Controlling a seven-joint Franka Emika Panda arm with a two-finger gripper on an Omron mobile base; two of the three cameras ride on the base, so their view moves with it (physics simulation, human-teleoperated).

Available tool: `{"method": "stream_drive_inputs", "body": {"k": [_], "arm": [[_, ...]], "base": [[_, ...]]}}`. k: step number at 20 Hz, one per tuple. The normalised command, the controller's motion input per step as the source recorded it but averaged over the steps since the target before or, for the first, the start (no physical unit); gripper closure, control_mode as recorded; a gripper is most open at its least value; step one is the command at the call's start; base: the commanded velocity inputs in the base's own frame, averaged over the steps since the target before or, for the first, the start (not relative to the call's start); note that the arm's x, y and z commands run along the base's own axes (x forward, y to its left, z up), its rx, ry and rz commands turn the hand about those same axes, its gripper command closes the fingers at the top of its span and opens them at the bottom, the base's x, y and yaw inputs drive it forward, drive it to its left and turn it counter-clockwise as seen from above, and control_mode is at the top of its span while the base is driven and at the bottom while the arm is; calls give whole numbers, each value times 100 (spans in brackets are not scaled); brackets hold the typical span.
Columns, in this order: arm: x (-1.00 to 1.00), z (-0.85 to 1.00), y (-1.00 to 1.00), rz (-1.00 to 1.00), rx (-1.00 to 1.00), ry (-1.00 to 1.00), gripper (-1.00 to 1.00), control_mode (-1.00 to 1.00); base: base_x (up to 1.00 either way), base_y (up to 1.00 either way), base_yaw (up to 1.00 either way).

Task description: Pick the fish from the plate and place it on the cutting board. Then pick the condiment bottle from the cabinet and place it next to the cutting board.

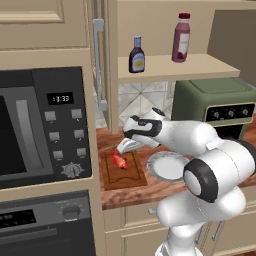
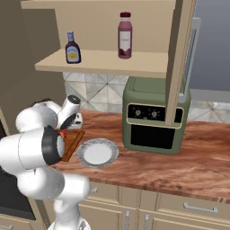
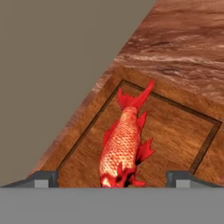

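The claw [image 3: 112,179] hangs low over the small brown wooden cutting board [image 1: 125,172], fingers spread wide to either side of the red-orange fish [image 3: 122,146] lying on it. A tall beige panel rises directly beside the board's left edge, blocking sideways travel there. The round grey-rimmed plate [image 1: 167,166] sits just right of the board on the wooden surface [image 2: 193,157]. The green toaster oven [image 2: 155,119] occupies the surface further right, under the cabinet shelf [image 2: 103,63]. On the shelf, the small dark condiment bottle [image 1: 136,55] and the taller maroon bottle [image 1: 181,38] stand well apart, with open shelf between them. The cabinet's open door [image 2: 179,58] projects forward at the shelf's right end.
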Motion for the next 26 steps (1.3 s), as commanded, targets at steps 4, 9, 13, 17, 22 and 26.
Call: {"method": "stream_drive_inputs", "body": {"k": [4, 9, 13, 17, 22, 26], "arm": [[0, 87, -19, -1, 15, -6, -100, -100], [-17, 71, -27, -8, 11, -4, -100, -100], [-31, 68, -16, -20, 3, -18, -100, -100], [-48, 69, -2, -21, 0, -24, -100, -100], [-57, 69, -1, -19, 0, -27, -100, -100], [-38, 78, -11, -21, 0, -22, -100, -100]], "base": [[0, 0, 0], [0, 0, 0], [0, 0, 0], [0, 0, 0], [0, 0, 0], [0, 0, 0]]}}
